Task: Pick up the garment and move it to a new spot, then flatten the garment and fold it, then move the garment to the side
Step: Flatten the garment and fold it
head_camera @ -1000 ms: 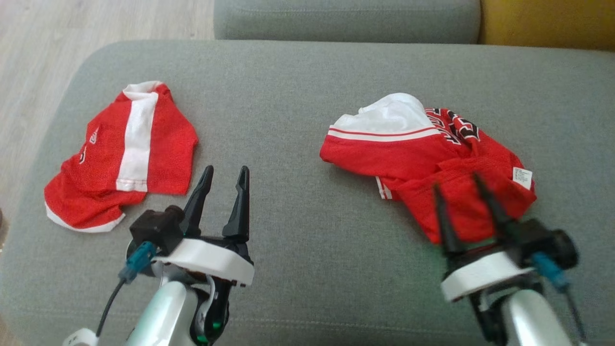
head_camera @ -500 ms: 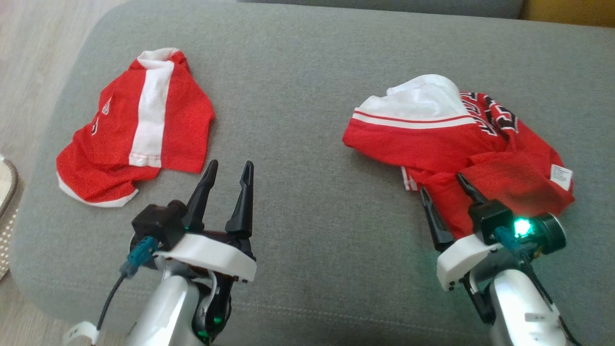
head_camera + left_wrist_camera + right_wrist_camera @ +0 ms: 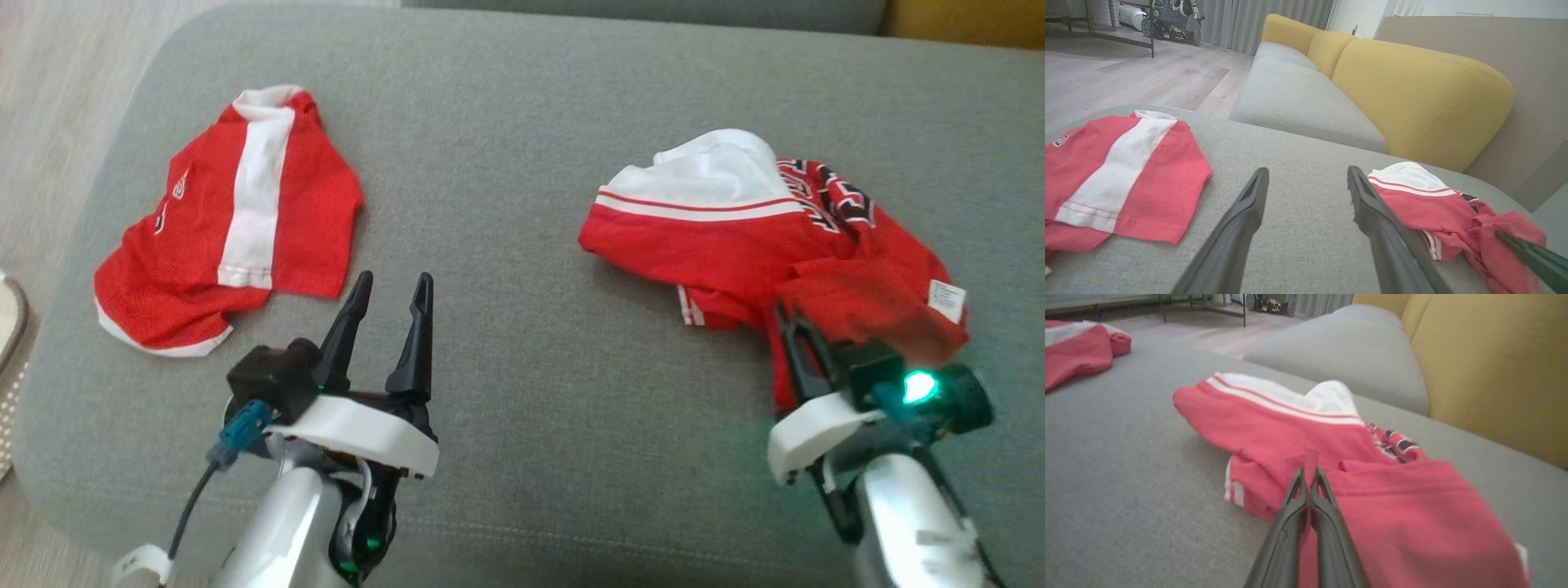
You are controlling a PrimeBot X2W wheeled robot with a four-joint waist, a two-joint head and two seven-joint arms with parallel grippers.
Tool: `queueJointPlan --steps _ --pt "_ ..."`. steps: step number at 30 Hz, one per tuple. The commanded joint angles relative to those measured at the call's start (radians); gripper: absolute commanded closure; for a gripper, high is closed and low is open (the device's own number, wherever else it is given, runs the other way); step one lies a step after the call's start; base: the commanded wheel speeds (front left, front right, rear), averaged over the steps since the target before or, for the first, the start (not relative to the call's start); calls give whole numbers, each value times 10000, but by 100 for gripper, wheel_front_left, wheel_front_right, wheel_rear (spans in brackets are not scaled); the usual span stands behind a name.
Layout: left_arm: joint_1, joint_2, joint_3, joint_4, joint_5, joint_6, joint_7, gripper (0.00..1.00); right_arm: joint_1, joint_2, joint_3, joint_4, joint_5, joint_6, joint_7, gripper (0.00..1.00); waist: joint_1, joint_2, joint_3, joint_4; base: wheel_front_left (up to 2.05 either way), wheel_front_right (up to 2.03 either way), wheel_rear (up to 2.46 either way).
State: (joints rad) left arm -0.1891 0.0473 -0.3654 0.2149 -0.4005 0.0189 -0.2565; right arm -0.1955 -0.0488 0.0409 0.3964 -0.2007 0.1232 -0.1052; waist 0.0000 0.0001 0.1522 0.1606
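Note:
The crumpled red and white garment (image 3: 735, 237) with black lettering lies on the right of the grey cushion (image 3: 506, 163). My right gripper (image 3: 788, 314) is at its near edge, shut on a pinched fold of red cloth. In the right wrist view the right gripper (image 3: 1308, 471) has its fingers pressed together, with a tab of the garment (image 3: 1290, 428) sticking up between the tips. My left gripper (image 3: 392, 282) hovers open over bare cushion, holding nothing. The left wrist view shows the left gripper (image 3: 1307, 173) and, to its right, the garment (image 3: 1429, 200).
A second red garment with a white stripe (image 3: 237, 220) lies flat at the cushion's left. A grey sofa seat with yellow backrests (image 3: 1412, 90) stands behind. Wooden floor (image 3: 49, 98) lies beyond the left edge, where a pale round object (image 3: 8, 327) shows.
The camera shifted early on. My right gripper went from open around the garment's near edge to shut on a fold of it. The left gripper kept its place.

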Motion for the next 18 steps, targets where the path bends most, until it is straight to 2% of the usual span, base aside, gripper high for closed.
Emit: queueJointPlan --steps 1,5,9,12,15,18 --pt "-308 31 278 -286 -91 50 -53 0 -334 -14 -11 -579 134 75 -191 100 0 -1 -203 -164 0 0 0" --pt "-237 30 235 -271 -133 73 -53 0 -687 -14 -498 -1256 88 75 -268 100 0 -1 -567 -362 0 0 0" --pt "-211 30 147 -230 -153 84 -53 0 -1311 -125 -499 -1650 89 75 -190 100 0 -1 -812 -423 0 0 0" --pt "-152 30 79 -199 -256 117 -53 0 -2169 -494 149 -1842 392 75 -248 100 0 -1 -1087 -434 0 0 0" --pt "-73 30 16 -305 -432 218 -53 0 -3539 -830 953 -2274 1301 75 -535 100 0 -1 -1207 -423 0 0 0" --pt "35 30 10 -378 -531 286 -53 0 -4409 -1026 1283 -2669 1774 75 -939 100 0 -1 -1240 -429 0 0 0"
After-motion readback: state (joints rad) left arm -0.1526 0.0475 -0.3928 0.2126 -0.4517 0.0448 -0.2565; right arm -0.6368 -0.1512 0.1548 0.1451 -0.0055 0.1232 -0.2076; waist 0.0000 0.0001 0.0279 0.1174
